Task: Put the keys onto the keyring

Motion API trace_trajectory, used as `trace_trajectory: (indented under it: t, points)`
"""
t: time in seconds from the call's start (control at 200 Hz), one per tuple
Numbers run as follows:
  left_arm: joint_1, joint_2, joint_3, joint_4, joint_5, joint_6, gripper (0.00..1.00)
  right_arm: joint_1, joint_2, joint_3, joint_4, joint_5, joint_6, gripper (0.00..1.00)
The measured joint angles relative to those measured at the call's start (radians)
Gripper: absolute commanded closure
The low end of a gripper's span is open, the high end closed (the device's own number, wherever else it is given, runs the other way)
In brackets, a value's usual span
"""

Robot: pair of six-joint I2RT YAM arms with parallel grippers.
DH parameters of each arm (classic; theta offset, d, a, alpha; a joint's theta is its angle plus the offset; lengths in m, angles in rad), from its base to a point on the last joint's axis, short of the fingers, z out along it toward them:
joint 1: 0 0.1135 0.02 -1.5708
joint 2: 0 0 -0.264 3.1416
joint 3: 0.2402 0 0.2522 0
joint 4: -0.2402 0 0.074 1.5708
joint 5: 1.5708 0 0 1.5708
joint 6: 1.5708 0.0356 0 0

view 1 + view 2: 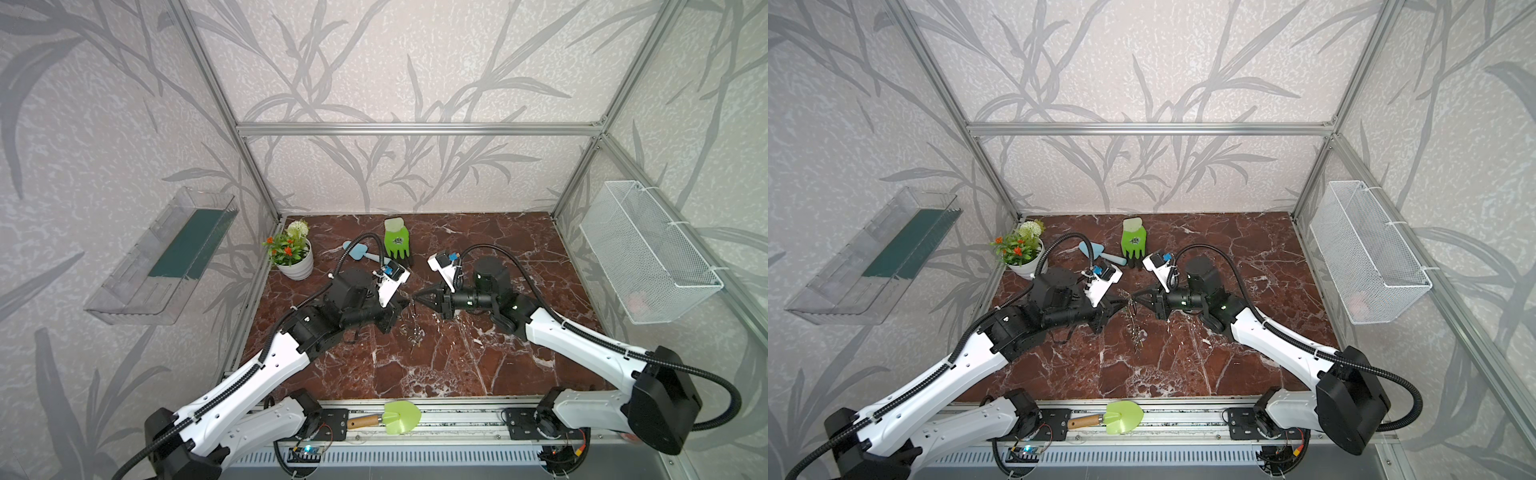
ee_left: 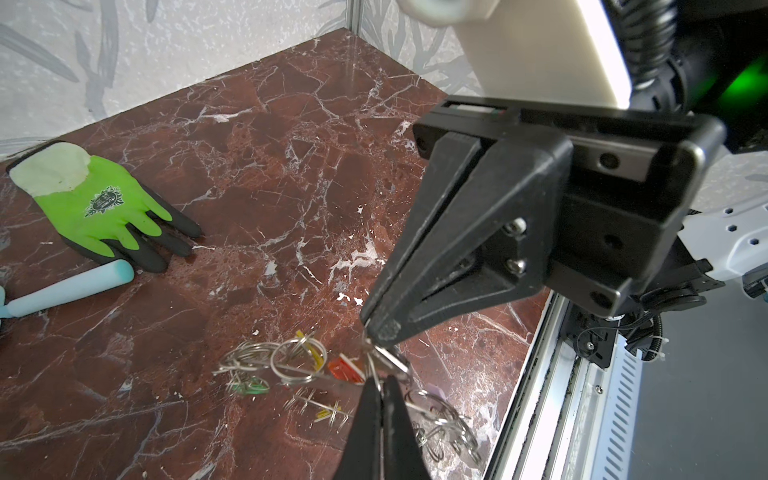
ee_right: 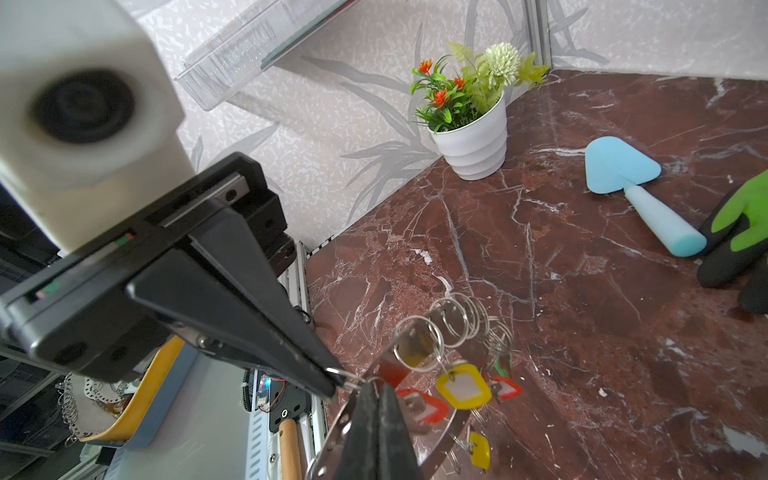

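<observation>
Station: both claws meet tip to tip at the centre of the marble table (image 1: 478, 374), in both top views.
Right claw: my right claw (image 3: 376, 390) reaches in from 3 o'clock. Its jaws are narrowed down on the flat rim of the keyring (image 3: 330, 436), which it holds tilted.
Left claw: my left claw (image 3: 337, 381) reaches in from 9 o'clock. Its jaws are pinched together on a small split ring (image 3: 351, 376) right at the keyring's rim, just beside my right claw's tip.
Keyring position: the keyring (image 1: 1134, 328) is between the claws and trails toward 6 o'clock. I cannot tell whether its lower edge touches the table.
Done: several keys (image 3: 463, 388) hang from the rim on their own rings. Two yellow tags, two red and one green are visible.
In hand: I judge the pinched split ring is the one being worked onto the rim. My fingertips hide whether it is through.
Left to do: the top views show no loose key on the table. The cluster is blurred in the left wrist view, so I cannot rule one out.
Bystanders: glove (image 1: 397, 241) at 12 o'clock, blue trowel (image 1: 357, 251) at 11, flower pot (image 1: 297, 266) at 10 and green trowel (image 1: 401, 417) on the front rail at 6. All are well apart from the work.
Assessment: the task looks late-stage.
</observation>
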Motion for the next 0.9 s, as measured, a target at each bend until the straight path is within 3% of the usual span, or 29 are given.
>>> trace_trajectory:
  t: [0.42, 0.66, 0.9]
  points:
    - [-0.003, -0.059, -0.054, 0.055, -0.033, -0.046, 1.00, -0.013, 0.023, 0.006, 0.029, -0.065, 0.088, 1.00]
    - [-0.025, -0.140, -0.148, 0.213, -0.077, -0.117, 1.00, -0.029, 0.024, 0.040, 0.032, -0.138, 0.148, 1.00]
    - [-0.060, -0.165, -0.258, 0.410, -0.127, -0.134, 1.00, -0.040, 0.013, 0.073, -0.081, -0.161, 0.154, 1.00]
